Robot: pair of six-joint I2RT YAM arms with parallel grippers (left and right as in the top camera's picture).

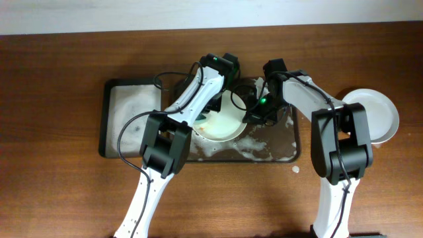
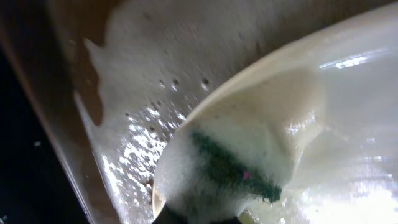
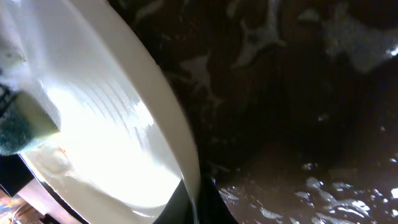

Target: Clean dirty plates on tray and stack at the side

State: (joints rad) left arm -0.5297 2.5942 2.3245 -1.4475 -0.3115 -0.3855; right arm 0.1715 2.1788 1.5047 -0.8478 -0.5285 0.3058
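Note:
A white plate [image 1: 225,122] stands tilted over the wide dark tray [image 1: 277,152], which is streaked with foam. My right gripper [image 1: 253,112] is shut on the plate's right rim; in the right wrist view the rim [image 3: 180,149] runs between my fingers [image 3: 198,202]. My left gripper [image 1: 210,106] is shut on a foamy green sponge [image 2: 233,171] and presses it against the plate's face [image 2: 348,124]. The sponge also shows at the left edge of the right wrist view [image 3: 18,127]. Another white plate [image 1: 377,114] lies on the table at the right, off the tray.
A narrower dark tray [image 1: 129,119] covered in white foam lies at the left, close to the wide tray. Foam patches [image 1: 254,149] lie on the wide tray's floor. A small white blob [image 1: 295,170] sits on the table by the tray's front right corner.

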